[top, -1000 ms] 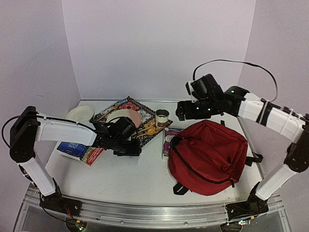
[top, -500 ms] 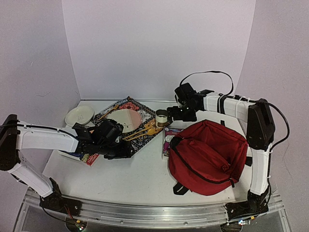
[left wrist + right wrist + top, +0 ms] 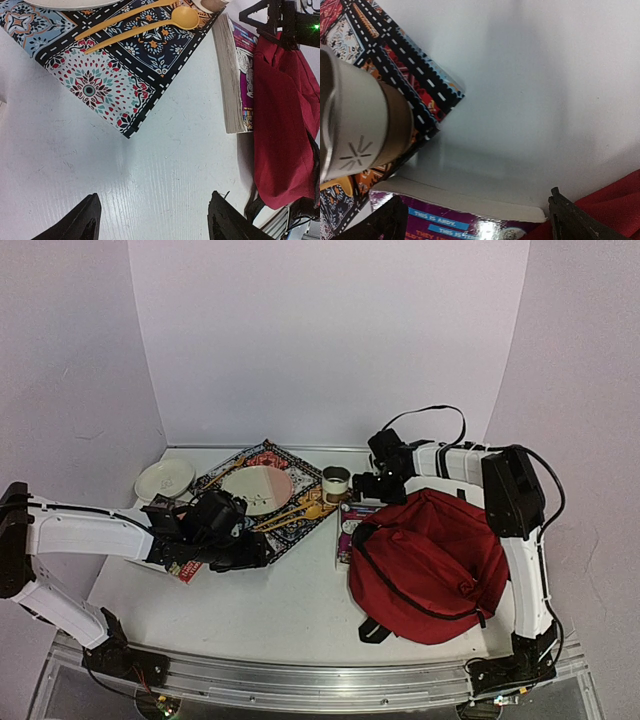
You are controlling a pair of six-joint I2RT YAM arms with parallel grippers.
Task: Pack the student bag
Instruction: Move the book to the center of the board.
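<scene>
My left gripper [image 3: 156, 223] wide, empty, at the student bag's [image 3: 430, 565] nine o'clock; right gripper [image 3: 473, 219] likewise at eleven.

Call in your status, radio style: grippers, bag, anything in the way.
Left gripper open, empty, over bare table. Right gripper open, empty, above the book by the cup. Student bag flat on table, inside not visible. Book tucked against its edge.

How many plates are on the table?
2. A pale pink plate lies on the patterned mat at the back; a smaller white plate sits left of the mat, near the back-left corner. Any inside the student bag would be hidden.
</scene>
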